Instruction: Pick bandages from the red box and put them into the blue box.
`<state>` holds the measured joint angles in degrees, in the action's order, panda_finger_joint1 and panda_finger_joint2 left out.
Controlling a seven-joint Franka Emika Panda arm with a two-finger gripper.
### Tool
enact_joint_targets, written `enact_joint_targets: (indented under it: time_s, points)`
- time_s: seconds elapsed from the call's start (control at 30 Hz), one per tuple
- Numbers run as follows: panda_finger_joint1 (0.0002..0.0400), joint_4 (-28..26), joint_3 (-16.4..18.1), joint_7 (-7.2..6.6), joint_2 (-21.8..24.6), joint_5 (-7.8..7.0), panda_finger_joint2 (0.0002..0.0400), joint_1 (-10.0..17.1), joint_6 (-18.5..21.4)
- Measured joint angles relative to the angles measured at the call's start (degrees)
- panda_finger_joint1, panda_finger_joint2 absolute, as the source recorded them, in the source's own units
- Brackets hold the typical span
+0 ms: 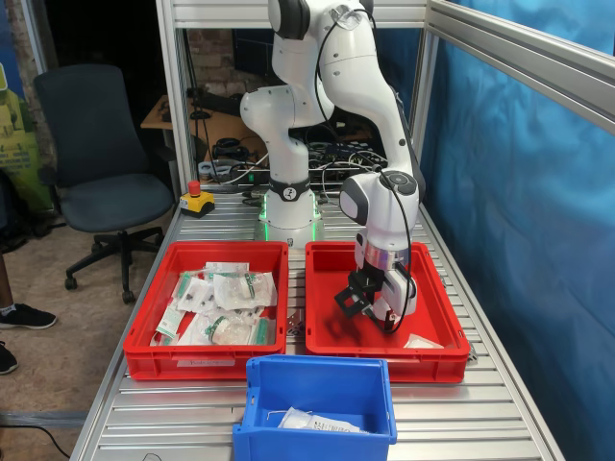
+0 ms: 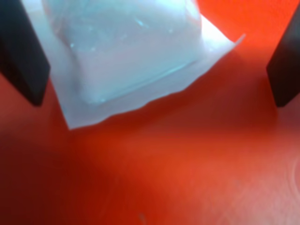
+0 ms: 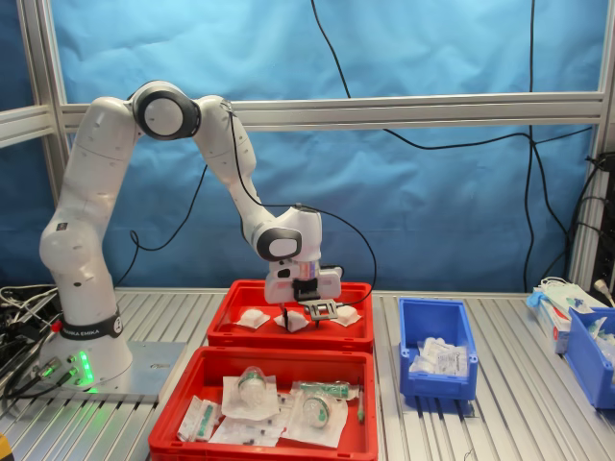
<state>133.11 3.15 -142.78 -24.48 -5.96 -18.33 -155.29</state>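
We are low inside the red box (image 1: 452, 331), and the gripper (image 3: 300, 319) stands over one bandage (image 2: 131, 51). In the wrist view the two fingers (image 2: 21, 56) are wide apart, one on each side of the white pad, and they hold nothing yet. The pad lies flat on the red floor, between the fingers but nearer to one of them.

To do this step well, we judge that we should first centre the pad between the fingers and go down until the tips almost touch the floor. Then we close slowly on the thick pad itself, not on the thin wrapper edge, which would probably slip out.

In the second exterior view, two more bandages (image 3: 252, 318) lie in the same box, one on each side of the gripper. They are apart from our pad, so they should not be caught. The blue box (image 3: 437, 338) stands just beside the red box and already holds some packets. Its thick rim and the red wall lie on the way, so we must lift high enough. The other red tray (image 1: 206, 309) with green-printed packets (image 1: 226, 298) does not disturb us.
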Motion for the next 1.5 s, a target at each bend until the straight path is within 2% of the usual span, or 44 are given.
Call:
enact_joint_targets:
  time_s: [0.6,0.9,1.5]
  points:
    - [0.0400,-0.08,0.02,0.00,-0.24,0.00,0.0400,-1.89,-0.25]
    - [0.0400,1.70,0.00,0.00,-0.22,0.00,0.0400,-2.06,-3.99]
    - [0.0400,2.36,0.00,0.00,-0.12,0.00,0.0400,-2.06,-5.44]
